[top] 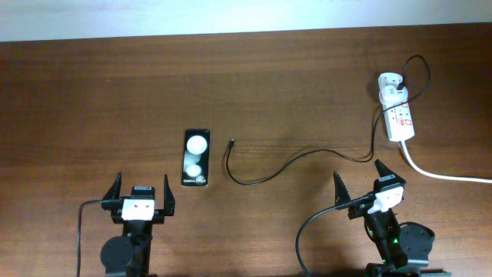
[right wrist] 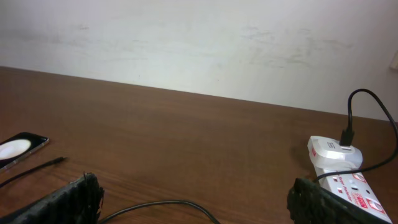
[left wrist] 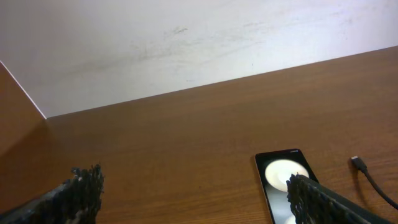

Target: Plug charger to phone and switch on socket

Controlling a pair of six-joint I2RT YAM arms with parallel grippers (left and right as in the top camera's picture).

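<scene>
The black phone [top: 195, 157] lies flat on the table at centre left, two white circles on it; it also shows in the left wrist view [left wrist: 283, 177] and at the left edge of the right wrist view [right wrist: 18, 148]. The charger's thin black cable [top: 288, 164] runs from its plug tip [top: 232, 142], just right of the phone, to the white adapter [top: 390, 83] in the white socket strip [top: 400, 115] at the far right. My left gripper [top: 141, 194] is open and empty, in front of the phone. My right gripper [top: 360, 183] is open and empty, in front of the cable.
The strip's thick white cord [top: 438, 173] runs off the right edge. A pale wall [right wrist: 199, 43] stands behind the far edge of the brown table [top: 92, 92].
</scene>
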